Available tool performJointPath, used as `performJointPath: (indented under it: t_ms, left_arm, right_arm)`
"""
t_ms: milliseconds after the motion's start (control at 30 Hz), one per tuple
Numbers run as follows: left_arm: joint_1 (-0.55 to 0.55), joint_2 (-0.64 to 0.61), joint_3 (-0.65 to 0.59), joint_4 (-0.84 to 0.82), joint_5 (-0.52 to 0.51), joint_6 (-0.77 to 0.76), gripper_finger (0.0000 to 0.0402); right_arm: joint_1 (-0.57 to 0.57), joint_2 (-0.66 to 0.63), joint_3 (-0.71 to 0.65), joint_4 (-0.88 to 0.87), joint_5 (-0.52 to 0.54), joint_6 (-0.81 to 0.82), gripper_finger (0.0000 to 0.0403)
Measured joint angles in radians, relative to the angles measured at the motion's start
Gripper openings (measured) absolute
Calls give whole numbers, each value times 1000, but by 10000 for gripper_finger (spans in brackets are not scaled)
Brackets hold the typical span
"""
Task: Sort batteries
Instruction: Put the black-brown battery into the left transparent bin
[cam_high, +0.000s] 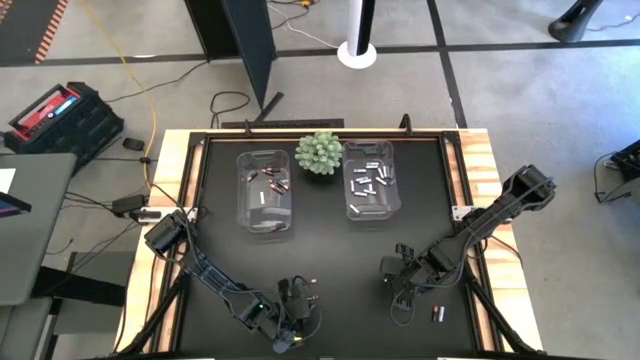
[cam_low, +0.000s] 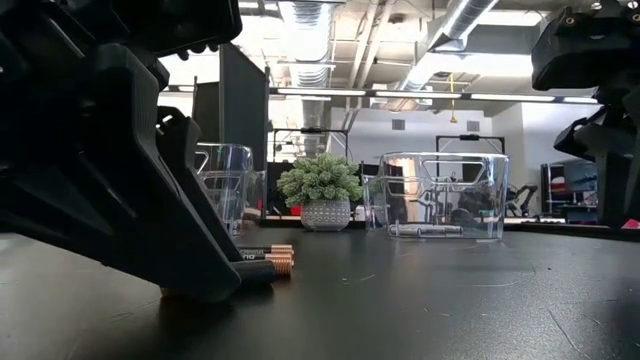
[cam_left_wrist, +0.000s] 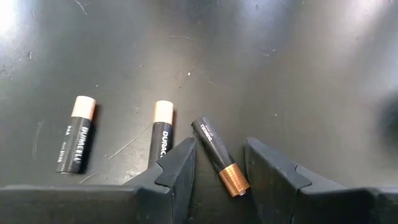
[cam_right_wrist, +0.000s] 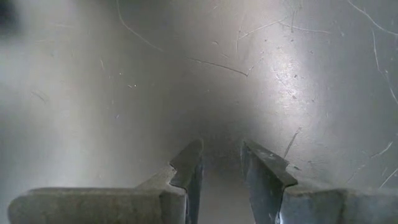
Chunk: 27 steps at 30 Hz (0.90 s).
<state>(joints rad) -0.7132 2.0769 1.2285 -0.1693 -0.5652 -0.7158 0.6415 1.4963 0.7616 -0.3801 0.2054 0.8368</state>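
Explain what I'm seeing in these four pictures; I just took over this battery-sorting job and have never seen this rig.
Two dark robot arms work at a black table. One camera looks straight down, one sits at table height, and one rides on each wrist.

At the far side stand two clear bins: the left bin holds dark batteries, the right bin holds pale ones, with a small green plant between them.

The left gripper is down at the near edge, its fingers open either side of a dark copper-ended battery lying on the table. Two more batteries lie beside it. The right gripper is open and holds nothing.
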Motion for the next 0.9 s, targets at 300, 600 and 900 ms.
performJointPath:
  t_ms: [300, 600, 900]
  left_arm:
    - [-5, 1, -2, -4, 11, -4, 128]
    - [-6, 1, -2, 2, 37, -12, 68]
    - [-6, 2, 13, 0, 52, -6, 40]
  right_arm:
    - [0, 0, 0, 0, 0, 0, 126]
    - [0, 0, 0, 0, 0, 0, 126]
    - [0, 0, 0, 0, 0, 0, 126]
